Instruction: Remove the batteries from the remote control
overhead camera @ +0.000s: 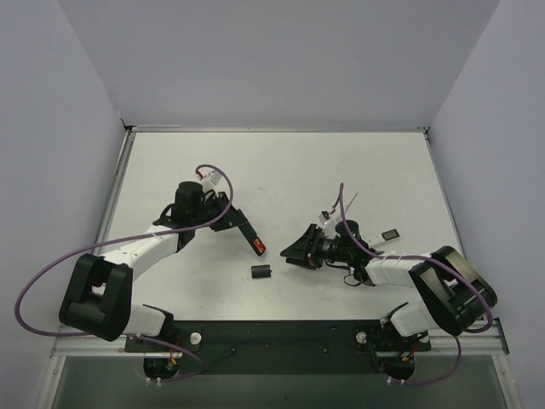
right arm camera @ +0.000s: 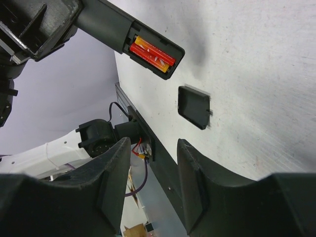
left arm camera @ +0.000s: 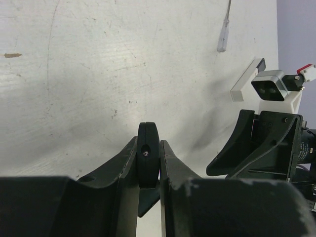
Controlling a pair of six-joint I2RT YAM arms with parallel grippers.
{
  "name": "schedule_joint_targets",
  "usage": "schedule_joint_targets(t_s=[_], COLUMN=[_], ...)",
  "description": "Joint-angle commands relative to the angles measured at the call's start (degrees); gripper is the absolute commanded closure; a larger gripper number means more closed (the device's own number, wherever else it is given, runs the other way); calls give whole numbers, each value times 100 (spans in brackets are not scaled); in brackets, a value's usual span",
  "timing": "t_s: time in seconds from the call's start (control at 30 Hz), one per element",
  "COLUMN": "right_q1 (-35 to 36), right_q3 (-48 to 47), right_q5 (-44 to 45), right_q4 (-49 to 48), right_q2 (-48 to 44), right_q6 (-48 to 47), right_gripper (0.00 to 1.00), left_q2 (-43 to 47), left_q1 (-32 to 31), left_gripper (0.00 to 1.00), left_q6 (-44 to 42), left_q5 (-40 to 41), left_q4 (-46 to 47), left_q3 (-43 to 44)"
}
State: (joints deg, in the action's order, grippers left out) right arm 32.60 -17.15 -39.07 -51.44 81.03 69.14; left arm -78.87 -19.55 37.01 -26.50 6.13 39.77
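My left gripper [overhead camera: 225,218] is shut on the black remote control [overhead camera: 243,228] and holds it off the table. From the left wrist I see the remote [left arm camera: 148,148] edge-on, pinched between the jaws of that gripper [left arm camera: 148,143]. The remote's open end [right arm camera: 123,29] shows two red batteries [right arm camera: 152,53] lying side by side in the compartment; they also show in the top view [overhead camera: 260,248]. My right gripper [overhead camera: 291,253] stands open and empty just right of that end, its jaws [right arm camera: 154,143] apart from the remote.
A short black rectangular block [overhead camera: 261,273] lies flat on the table below the remote, also in the right wrist view [right arm camera: 193,106]. A white bar with a black end [overhead camera: 390,233] and a long thin white strip [overhead camera: 349,204] lie beyond the right arm.
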Motion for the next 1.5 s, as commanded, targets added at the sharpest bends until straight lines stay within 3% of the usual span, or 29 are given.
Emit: schedule_joint_targets(t_s=[0.0, 0.1, 0.3, 0.5, 0.93, 1.3, 1.47], right_q1=[-34, -34, -34, -26, -52, -78, -105], right_q3=[-175, -175, -175, -298, -544, -1080, -1089], right_q5=[-57, -22, 101, 242, 1156, 1929, 2192], right_q4=[2, 178, 801, 1583, 3746, 5537, 5847], right_q2=[-123, -237, -667, -1203, -2697, -2927, -3146], right_q6=[-199, -287, -603, -963, -1579, -1641, -1553], right_gripper=[62, 61, 58, 57, 56, 58, 57], left_q2=[56, -110, -1084, -2034, -3002, -3600, -3688], left_q1=[4, 82, 399, 470, 470, 479, 470], left_gripper=[100, 100, 100, 90, 72, 50, 41], left_q6=[-168, -299, -1266, -2014, -2199, -2269, -2339], left_q5=[93, -214, -1119, -1709, -1647, -1226, -1076], left_q4=[-147, -278, -1824, -2933, -3302, -3794, -3874], left_q3=[224, 477, 1515, 2482, 3291, 4065, 4214])
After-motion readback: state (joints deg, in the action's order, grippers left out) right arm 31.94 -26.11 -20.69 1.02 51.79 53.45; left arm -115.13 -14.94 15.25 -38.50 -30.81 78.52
